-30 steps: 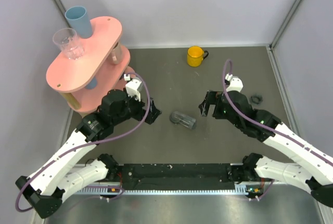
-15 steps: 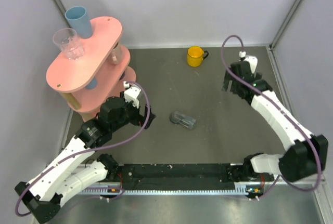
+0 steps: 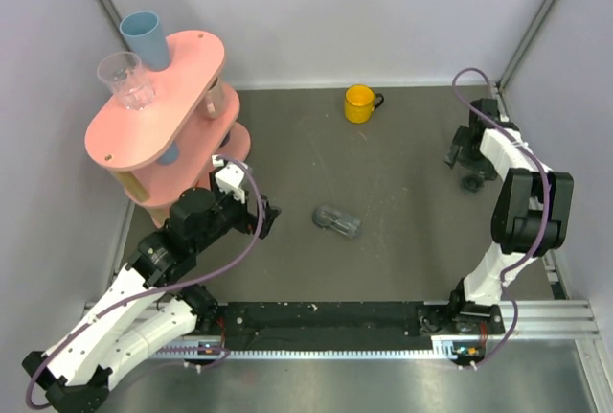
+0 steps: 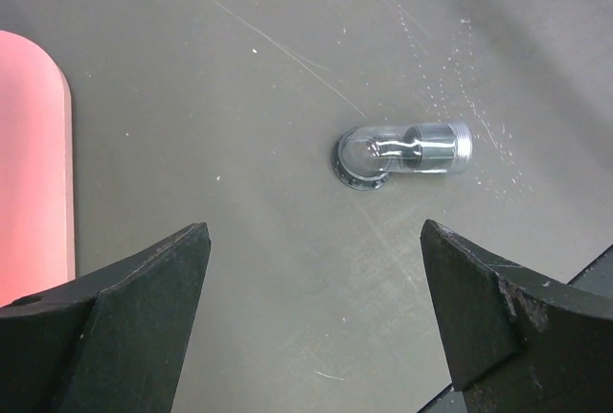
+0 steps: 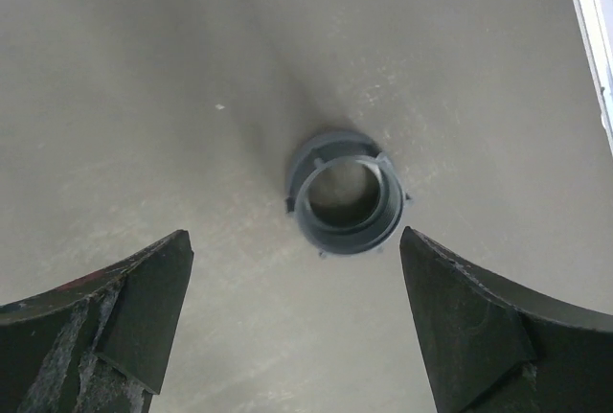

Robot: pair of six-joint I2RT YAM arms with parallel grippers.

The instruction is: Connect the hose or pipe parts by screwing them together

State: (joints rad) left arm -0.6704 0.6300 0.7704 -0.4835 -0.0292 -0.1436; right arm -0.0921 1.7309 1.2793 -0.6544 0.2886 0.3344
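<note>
Top external: looked down over whole table. Left wrist shared clear elbow fitting with it; right wrist, closer, grey nut.

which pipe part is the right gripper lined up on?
The dark ring nut by the right wall, framed by the right gripper; the clear fitting lies mid-table.

"Where's the pipe fitting lying?"

"On the table, out ahead of the left gripper's fingers, closer to its right finger. The shelf sits beyond its left finger."

"And the ring nut?"

"On the table, just past the right gripper's fingertips, between both fingers, touching neither, well apart from the fitting."
</note>
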